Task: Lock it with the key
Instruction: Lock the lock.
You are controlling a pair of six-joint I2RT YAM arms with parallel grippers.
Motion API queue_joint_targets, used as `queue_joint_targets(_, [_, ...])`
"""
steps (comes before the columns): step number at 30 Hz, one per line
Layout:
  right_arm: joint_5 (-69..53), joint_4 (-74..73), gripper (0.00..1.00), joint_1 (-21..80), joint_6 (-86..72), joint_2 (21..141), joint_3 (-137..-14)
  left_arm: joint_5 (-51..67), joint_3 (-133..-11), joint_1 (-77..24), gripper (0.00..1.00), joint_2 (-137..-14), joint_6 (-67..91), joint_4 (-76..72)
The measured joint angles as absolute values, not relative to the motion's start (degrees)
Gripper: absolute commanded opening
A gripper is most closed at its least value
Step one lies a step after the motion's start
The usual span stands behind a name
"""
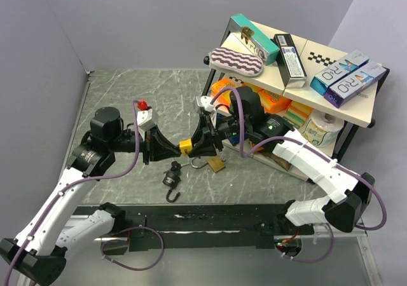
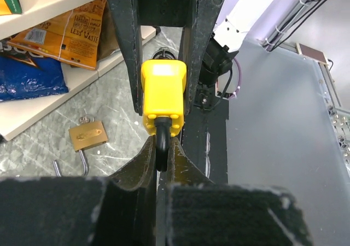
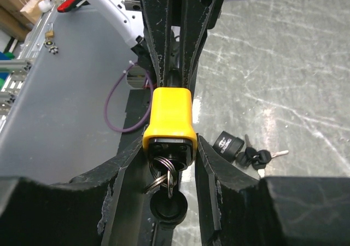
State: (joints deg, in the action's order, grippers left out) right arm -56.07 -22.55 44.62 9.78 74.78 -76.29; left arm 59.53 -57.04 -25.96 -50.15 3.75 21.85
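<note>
One yellow padlock (image 3: pixel 169 112) tight in left end effector (image 2: pixel 158 150) and right end effector (image 3: pixel 170 145) — key (image 3: pixel 168 205): right-wrist view only.

From above the near edge we look down across the counter (image 1: pixel 121 95) toward its far edge. Our wrist cameras sit close, facing each other; all three views share the yellow lock (image 1: pixel 185 147)

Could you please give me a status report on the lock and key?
Left gripper shut on shackle of yellow padlock. Right gripper shut on its body. The key sits in keyhole, not gripped. Loose brass padlock on table, clear of both.
</note>
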Motion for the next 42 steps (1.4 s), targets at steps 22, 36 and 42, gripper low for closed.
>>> queue_joint_targets(22, [-57.3,-27.6,0.61,44.3,9.0,75.1,-76.4,57.7,-53.5,-28.3,0.01,-48.2,5.8,20.2])
queue_joint_targets(36, [-57.3,-31.3,0.49,41.2,15.0,72.9,-76.4,57.0,-52.9,-29.2,0.01,-48.2,-4.9,24.7])
queue_joint_targets(42, [-57.3,-34.0,0.39,41.2,17.1,72.9,-76.4,56.9,-52.9,-29.2,0.01,-48.3,-5.3,24.8])
